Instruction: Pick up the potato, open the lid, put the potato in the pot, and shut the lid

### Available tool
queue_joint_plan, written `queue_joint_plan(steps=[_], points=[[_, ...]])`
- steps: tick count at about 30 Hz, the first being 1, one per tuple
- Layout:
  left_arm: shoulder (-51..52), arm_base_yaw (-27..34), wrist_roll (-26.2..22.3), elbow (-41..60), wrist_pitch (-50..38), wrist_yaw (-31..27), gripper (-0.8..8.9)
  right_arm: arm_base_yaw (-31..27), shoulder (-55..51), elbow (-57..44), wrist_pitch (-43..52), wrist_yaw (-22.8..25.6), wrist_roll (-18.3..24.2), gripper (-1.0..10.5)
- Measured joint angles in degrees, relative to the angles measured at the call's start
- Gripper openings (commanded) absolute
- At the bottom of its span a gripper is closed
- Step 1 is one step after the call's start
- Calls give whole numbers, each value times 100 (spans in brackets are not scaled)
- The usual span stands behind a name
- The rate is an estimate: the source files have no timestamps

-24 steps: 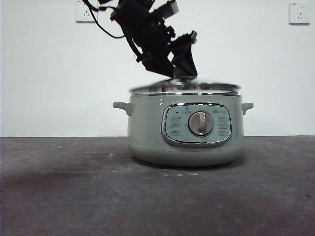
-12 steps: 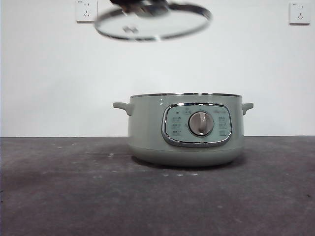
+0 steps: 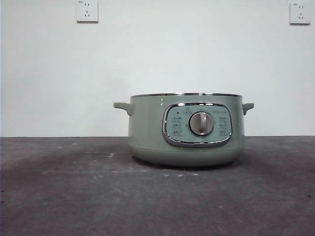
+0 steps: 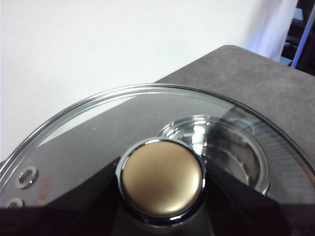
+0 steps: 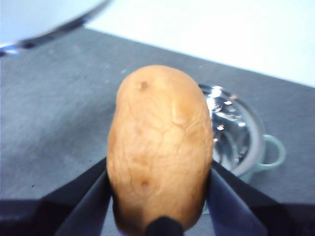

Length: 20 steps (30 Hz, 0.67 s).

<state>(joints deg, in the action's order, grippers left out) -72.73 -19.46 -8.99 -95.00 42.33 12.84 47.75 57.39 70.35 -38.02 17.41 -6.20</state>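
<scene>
The pale green pot (image 3: 184, 130) stands uncovered on the table in the front view, and no arm shows there. My left gripper (image 4: 163, 194) is shut on the round knob (image 4: 163, 179) of the glass lid (image 4: 98, 128), which it holds in the air. Through the glass the open pot (image 4: 216, 147) shows below. Between its jaws my right gripper (image 5: 160, 196) holds the orange-brown potato (image 5: 160, 147), shut on it above the table. The pot (image 5: 236, 137) lies below and beyond it. The rim of the lid (image 5: 49, 19) crosses a corner of the right wrist view.
The dark grey table (image 3: 74, 187) stretches on both sides of the pot. Behind it is a white wall with two sockets (image 3: 87, 11) (image 3: 299, 13).
The left gripper lifted the lid off the pot, up and to the left, and both have left the front view. The pot now stands open.
</scene>
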Motion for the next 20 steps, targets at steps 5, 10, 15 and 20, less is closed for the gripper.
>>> queue_joint_plan(steps=[5, 10, 15, 20], points=[[1213, 278, 2, 1178, -46, 17, -7, -844, 839, 345, 149, -1088, 186, -12], [2203, 424, 42, 2221, 118, -9, -7, -1493, 1969, 1300, 160, -2057, 315, -12], [3001, 424, 157, 2726, 483, 22, -7, -1788, 3416, 2413, -297, -2312, 466, -12], [3639, 424, 249, 2732, 726, 17, -8, -1910, 5141, 3849, -649, -2326, 619, -12]])
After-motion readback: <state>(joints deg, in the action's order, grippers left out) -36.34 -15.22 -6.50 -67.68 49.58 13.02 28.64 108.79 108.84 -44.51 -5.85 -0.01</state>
